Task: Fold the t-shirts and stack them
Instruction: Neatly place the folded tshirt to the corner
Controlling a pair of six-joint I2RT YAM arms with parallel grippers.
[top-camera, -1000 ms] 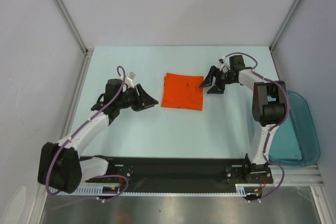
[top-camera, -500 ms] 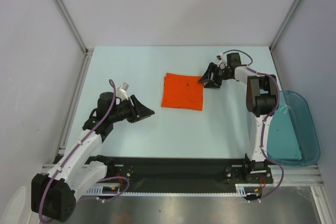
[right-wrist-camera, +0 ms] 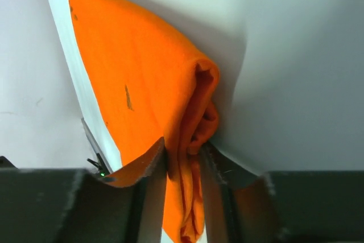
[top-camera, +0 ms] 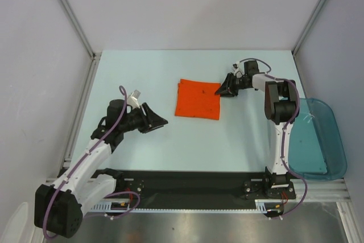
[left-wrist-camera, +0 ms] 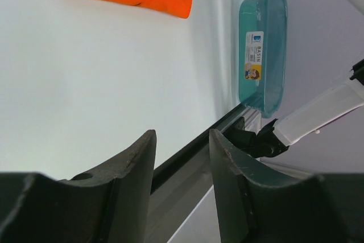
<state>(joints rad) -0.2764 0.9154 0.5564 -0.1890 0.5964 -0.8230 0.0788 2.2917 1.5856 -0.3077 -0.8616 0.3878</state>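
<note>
the right gripper [top-camera: 220,91] has moved in from just off the shirt [top-camera: 197,101] to its far right corner. its jaws, spread wide a second ago, have narrowed onto the cloth; the wrist view now shows the two fingers [right-wrist-camera: 153,160] pinching the folded edge of the shirt [right-wrist-camera: 142,83] between them. the right arm's elbow has swung up and in, so the arm stands closer over the shirt than before.

the left gripper [top-camera: 159,120] has drawn back a little from the shirt's left edge toward the near side. the left arm's shoulder has dropped toward the bottom corner and the arm lies lower and more stretched out.
</note>
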